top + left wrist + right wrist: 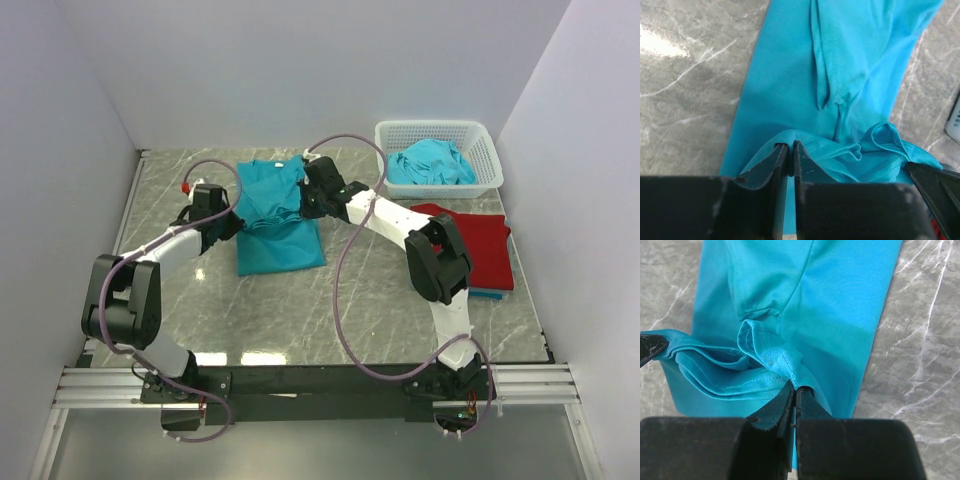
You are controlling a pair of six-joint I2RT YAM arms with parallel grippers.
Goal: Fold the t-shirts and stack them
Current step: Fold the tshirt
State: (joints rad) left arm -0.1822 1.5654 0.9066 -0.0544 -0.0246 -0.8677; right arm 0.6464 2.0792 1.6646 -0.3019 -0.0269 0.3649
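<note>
A teal t-shirt [276, 220] lies lengthwise on the marble table, partly folded, with its middle bunched and lifted. My left gripper [232, 224] is shut on the shirt's left edge [800, 137]. My right gripper [306, 203] is shut on its right edge [780, 362]. Both hold the fabric a little above the flat part of the shirt [785, 75] [840, 305]. A deep red t-shirt [482, 250] lies folded at the right on top of a teal one [490, 294]. Another teal t-shirt [432, 163] is crumpled in the basket.
The white lattice basket [484, 143] stands at the back right. White walls close in the table on the left, back and right. Purple cables loop over both arms. Bare marble [300, 310] lies in front of the shirt.
</note>
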